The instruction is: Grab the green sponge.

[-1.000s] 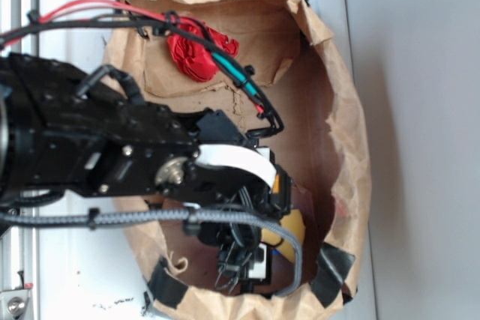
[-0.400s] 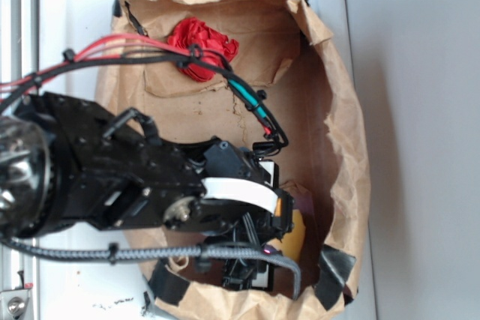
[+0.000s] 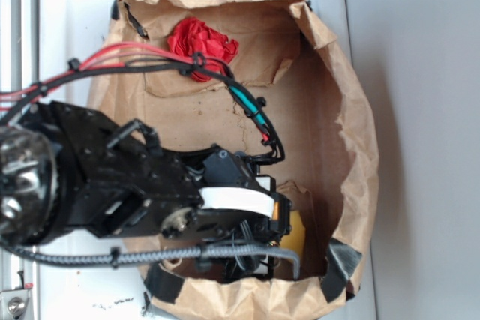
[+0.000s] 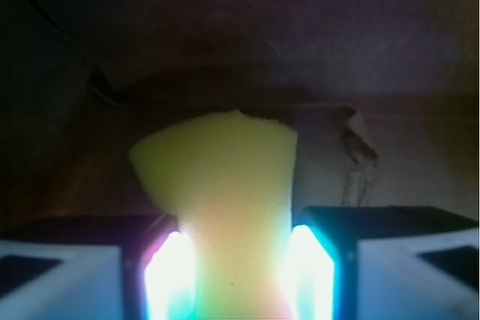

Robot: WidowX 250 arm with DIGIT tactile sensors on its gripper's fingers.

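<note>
The gripper [image 4: 236, 275] has its two glowing fingers [image 4: 169, 275] pressed against either side of the green sponge [image 4: 225, 185], which looks yellow and is pinched narrow between them, its wider end fanning out beyond the tips; far behind it in the paper bag [image 3: 352, 148] lies a crumpled red paper ball [image 3: 199, 43]

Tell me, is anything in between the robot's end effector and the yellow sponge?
No, nothing visible. In the wrist view the sponge sits right between the two lit fingers of the end effector, touching both. The red paper ball is far off at the other end of the paper-lined bin.
</note>
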